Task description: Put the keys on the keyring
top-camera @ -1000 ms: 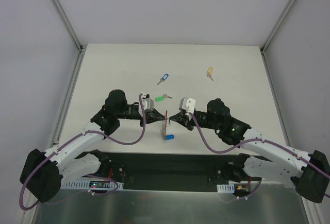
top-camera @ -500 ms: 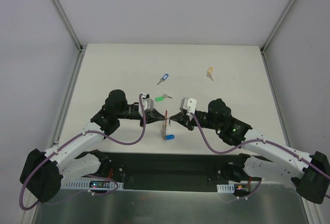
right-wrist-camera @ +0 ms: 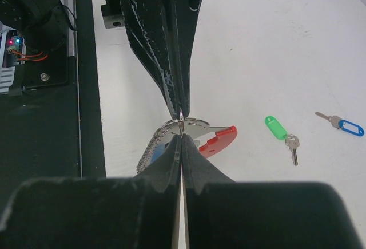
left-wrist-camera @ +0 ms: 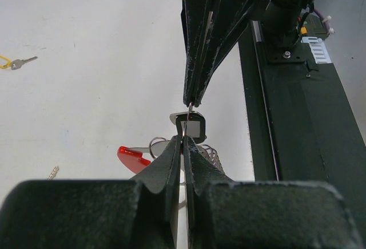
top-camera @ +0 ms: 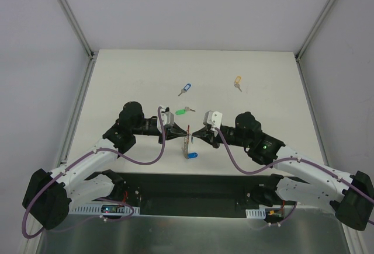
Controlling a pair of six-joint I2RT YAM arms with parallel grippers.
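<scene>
My left gripper [top-camera: 183, 133] and right gripper [top-camera: 193, 133] meet tip to tip over the near middle of the table, both shut. The keyring [top-camera: 187, 143] hangs edge-on between them. Its red band [left-wrist-camera: 131, 157] and grey ribbed strap [left-wrist-camera: 215, 158] show below my left fingertips [left-wrist-camera: 176, 146]. My right gripper [right-wrist-camera: 180, 136] pinches the thin wire ring of a key with a black-framed tag [left-wrist-camera: 194, 126]. A blue tag [top-camera: 192, 155] hangs at the keyring's bottom. The green key [top-camera: 183, 111], the second blue key [top-camera: 185, 88] and the yellow key [top-camera: 237, 82] lie loose further back.
The black base rail [top-camera: 193, 187] runs along the near edge under both arms. White walls and metal frame posts [top-camera: 73, 20] close the table at the left, right and back. The green key [right-wrist-camera: 278, 129] lies closest to the grippers, just behind them.
The right gripper is still tip to tip with the left gripper. The keyring and both shut grippers stay in the same place.
</scene>
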